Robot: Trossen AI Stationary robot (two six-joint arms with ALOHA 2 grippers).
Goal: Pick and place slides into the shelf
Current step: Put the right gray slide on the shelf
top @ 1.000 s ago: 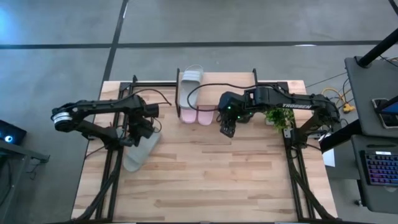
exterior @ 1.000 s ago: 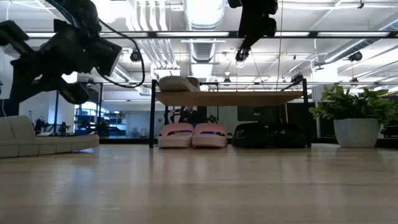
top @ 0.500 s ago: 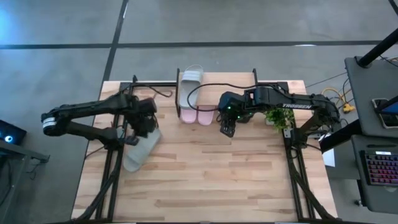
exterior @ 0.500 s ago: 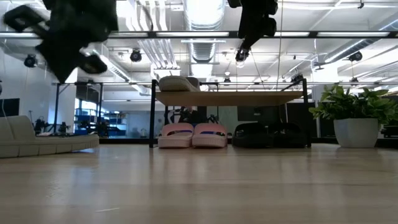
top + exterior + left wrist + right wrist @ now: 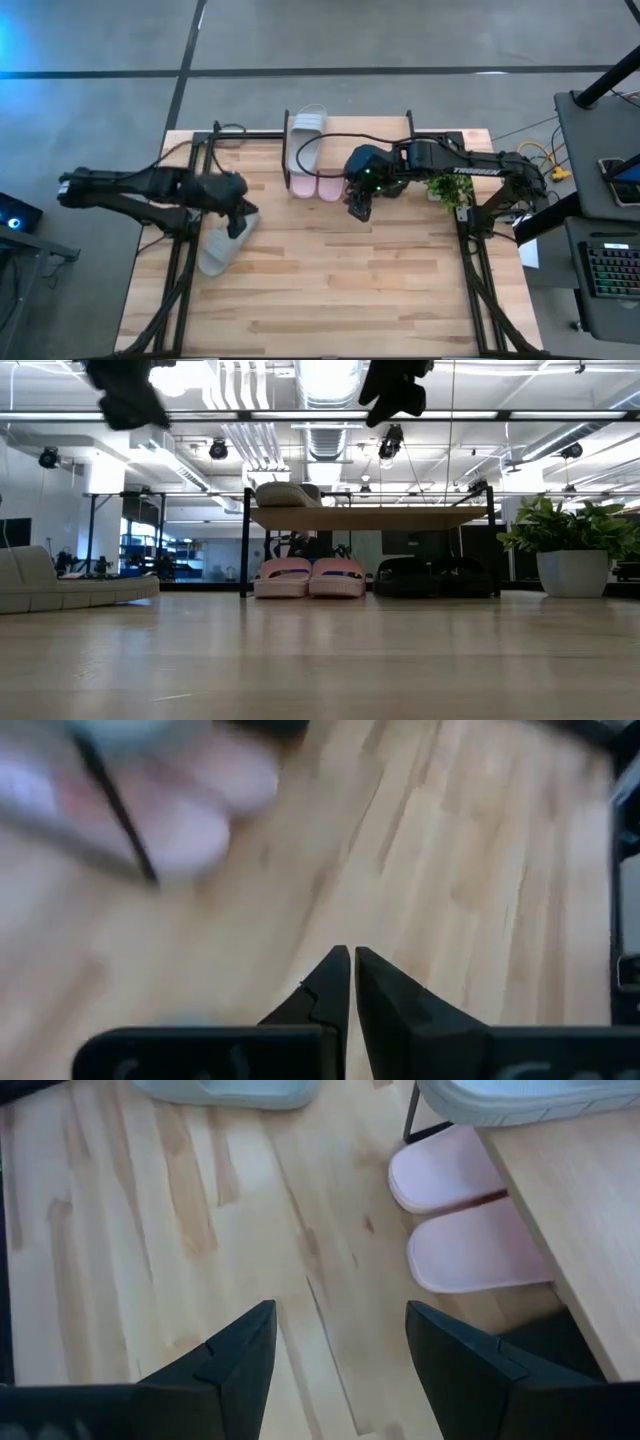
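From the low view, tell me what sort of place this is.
Probably a robotics lab or open industrial workspace. Exposed ducts and pipes run under the ceiling, a keyboard sits on a desk beside the table, and the floor around it is bare concrete.

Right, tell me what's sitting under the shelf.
Under the shelf, the pale pink pair sits side by side at its left end, with the black pair beside it. Their back ends are hidden, as is whatever lies behind them.
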